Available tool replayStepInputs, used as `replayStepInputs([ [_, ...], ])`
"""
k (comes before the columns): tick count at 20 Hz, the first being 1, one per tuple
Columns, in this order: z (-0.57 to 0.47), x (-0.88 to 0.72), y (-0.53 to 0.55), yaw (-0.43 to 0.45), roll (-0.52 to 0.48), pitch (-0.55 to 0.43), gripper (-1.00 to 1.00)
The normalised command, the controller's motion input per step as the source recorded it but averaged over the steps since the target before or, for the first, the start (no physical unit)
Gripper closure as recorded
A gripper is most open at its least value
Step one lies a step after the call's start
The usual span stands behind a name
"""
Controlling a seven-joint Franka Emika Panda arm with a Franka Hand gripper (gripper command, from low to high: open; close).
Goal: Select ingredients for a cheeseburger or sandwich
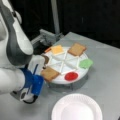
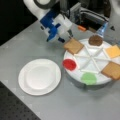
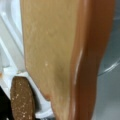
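Six ingredients lie in a white divided tray (image 2: 82,60) on the grey worktop (image 2: 30,42): two toast slices (image 2: 73,45) (image 2: 112,70), patty (image 2: 95,40), cheese square (image 2: 113,51), lettuce leaf (image 2: 88,78), tomato disc (image 2: 69,64). End effector (image 2: 65,37) sits at the near-left toast slice, which fills the wrist view; it is open. White plate (image 2: 40,76) lies left of the tray, well apart.

The tool (image 2: 65,36) hangs low at the divided tray's (image 2: 82,76) rim, right beside one toast slice (image 2: 73,46), so that side is crowded. Raised ribs (image 2: 90,58) split the tray into wedges. Metal brackets (image 2: 90,15) stand close behind it. Bare counter (image 2: 30,42) lies open around the white paper plate (image 2: 40,76), which sits apart from the tray.
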Motion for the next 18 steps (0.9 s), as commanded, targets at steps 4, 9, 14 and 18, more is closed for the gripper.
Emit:
replayStepInputs([
  [4,-0.2,0.07,0.03,-0.03,0.301,-0.077,-1.0],
  [9,-0.1,0.14,-0.04,-0.003,0.249,-0.069,-1.0],
  [14,0.01,0.16,-0.04,0.02,0.262,-0.048,-1.0],
  [18,0.04,0.18,-0.02,0.026,0.292,-0.052,-1.0],
])
